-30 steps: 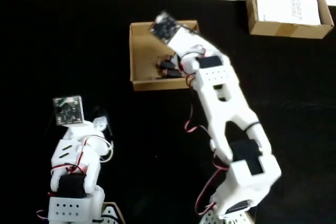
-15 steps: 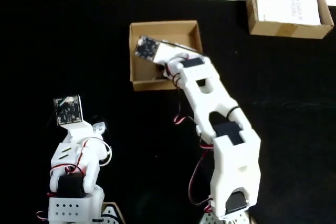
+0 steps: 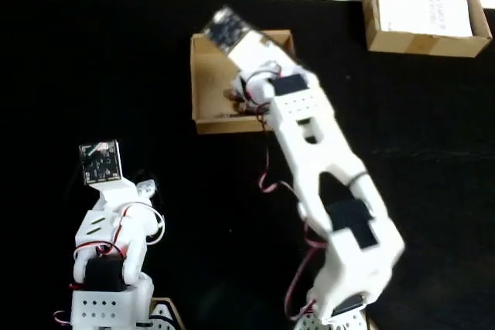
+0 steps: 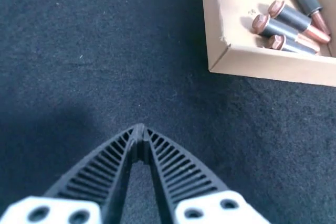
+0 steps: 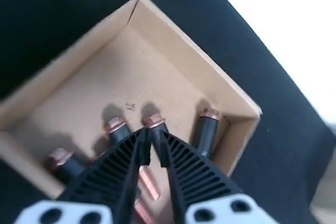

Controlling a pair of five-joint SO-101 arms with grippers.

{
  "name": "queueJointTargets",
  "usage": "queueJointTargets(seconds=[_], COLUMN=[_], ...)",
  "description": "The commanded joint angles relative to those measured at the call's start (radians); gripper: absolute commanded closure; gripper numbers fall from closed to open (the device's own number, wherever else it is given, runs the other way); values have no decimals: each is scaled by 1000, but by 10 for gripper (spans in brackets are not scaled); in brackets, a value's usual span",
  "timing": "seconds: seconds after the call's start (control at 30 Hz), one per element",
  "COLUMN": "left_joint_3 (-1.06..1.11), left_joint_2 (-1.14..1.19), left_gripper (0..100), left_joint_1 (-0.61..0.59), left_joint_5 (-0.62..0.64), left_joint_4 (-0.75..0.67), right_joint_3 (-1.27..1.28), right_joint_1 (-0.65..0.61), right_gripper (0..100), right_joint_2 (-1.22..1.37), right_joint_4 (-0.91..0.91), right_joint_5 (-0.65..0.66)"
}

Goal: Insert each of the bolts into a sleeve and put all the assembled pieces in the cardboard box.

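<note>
Near the tabletop's near-left corner, your left hand (image 4: 139,132) hangs over the black cloth-covered tabletop (image 3: 93,59). Its ribbed black fingers are pressed together and hold nothing. It sits well apart from the work, so it has no part in the coming move.

Toward the middle of the far edge sits the open, shallow brown cardboard box (image 3: 203,75). The assembled pieces (image 4: 291,17), copper-headed bolts seated in dark cylindrical sleeves, lie on its floor. The right wrist view shows four of them side by side, with their long axes at differing angles.

Your right hand (image 5: 152,135) is directly above them, inside the box's outline. Its fingers are parted by a narrow slit and seem to hold nothing. One piece lies right under the tips, running along the hand's own line, and its copper thread shows in the slit. That is what the next move depends on. The pieces lie straight below the right hand, so I judge a vertical lift is the cleanest way out. The box's walls stand close on either side.

At the far-right corner, a second, smaller cardboard box (image 3: 371,32) holds a white printed sheet (image 3: 425,11). Beyond the far edge runs a pale, plain surface.
</note>
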Motion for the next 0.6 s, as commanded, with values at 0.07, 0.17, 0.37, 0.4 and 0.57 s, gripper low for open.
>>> queueJointTargets(seconds=[0.07,0.17,0.37,0.4,0.57], left_joint_3=[16,16,16,16,16], left_joint_2=[-1,1,1,1,1], left_gripper=[977,977,977,977,977], left_joint_1=[-1,-1,-1,-1,-1], left_joint_5=[-5,-5,-5,-5,-5], left_joint_4=[3,3,3,3,9], right_joint_3=[116,225,575,641,951], right_joint_1=[-28,-31,13,25,56], right_gripper=[991,991,991,991,991], right_joint_2=[-364,-539,-918,-987,-1313], right_joint_4=[150,199,251,249,248], right_joint_5=[-219,-298,-407,-414,-414])
